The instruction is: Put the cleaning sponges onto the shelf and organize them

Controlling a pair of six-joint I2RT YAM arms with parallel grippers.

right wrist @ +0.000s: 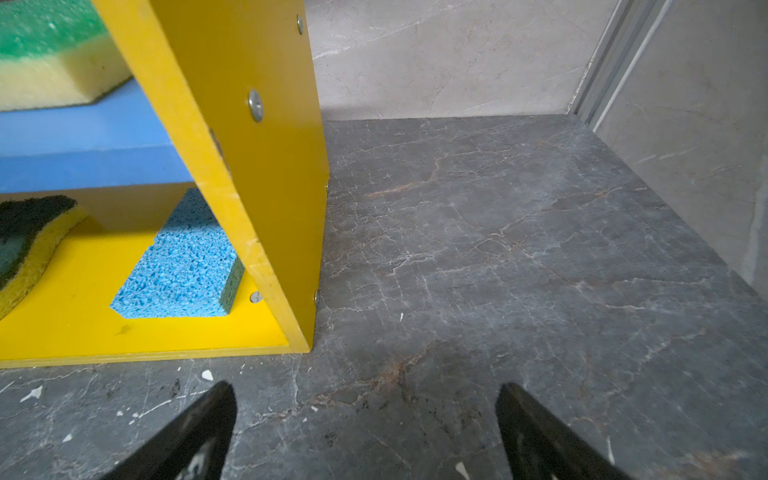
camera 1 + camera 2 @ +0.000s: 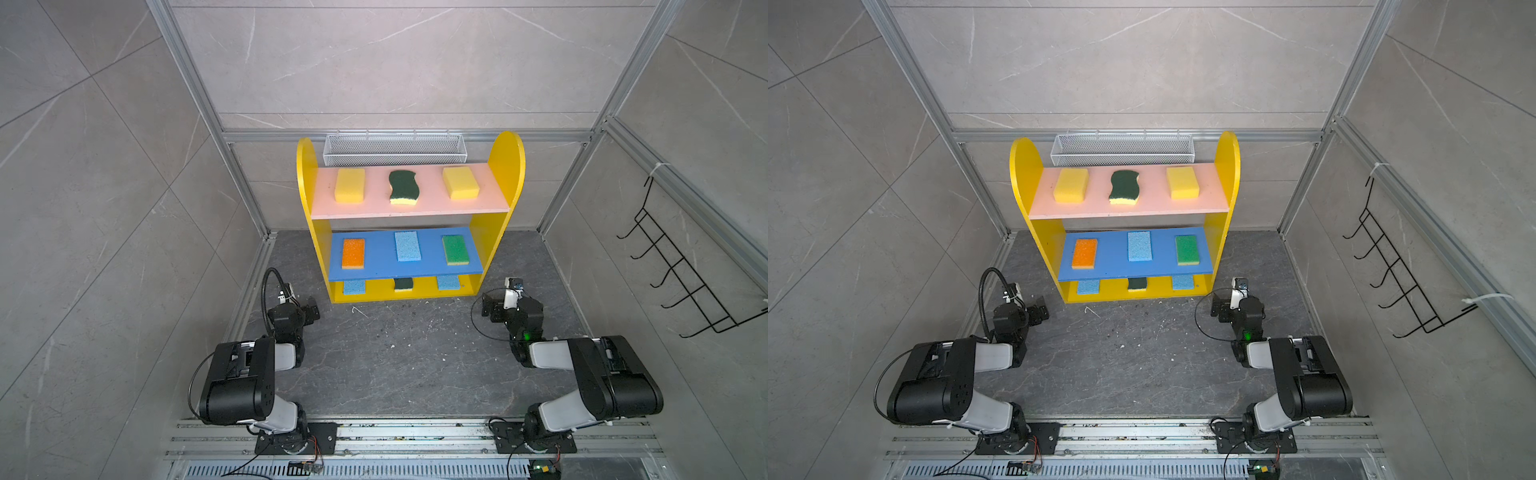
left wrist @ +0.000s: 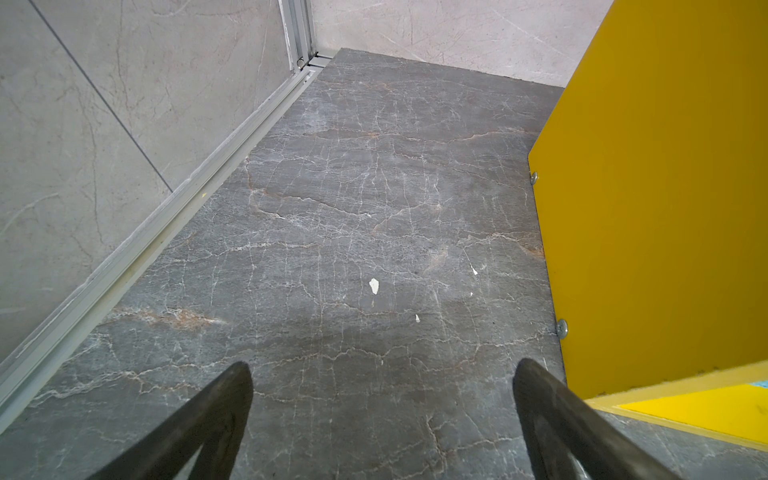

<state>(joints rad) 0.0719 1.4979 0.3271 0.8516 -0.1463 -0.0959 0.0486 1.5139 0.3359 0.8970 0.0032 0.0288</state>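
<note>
Where right end effector (image 1: 365, 385) gapes | shelf (image 1: 270, 166) edge beside | floor (image 1: 519, 249) ahead

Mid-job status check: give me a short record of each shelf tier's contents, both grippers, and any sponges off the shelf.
Shelf: yellow, three tiers
Pink top board: yellow sponge, dark green scourer, second yellow sponge
Blue middle board: orange sponge, light blue sponge, green sponge
Yellow base: left blue sponge, lower scourer, right blue sponge, partly hidden
Left gripper: jaws open, empty
Right gripper: jaws open, empty
Off shelf: no sponges seen
</note>
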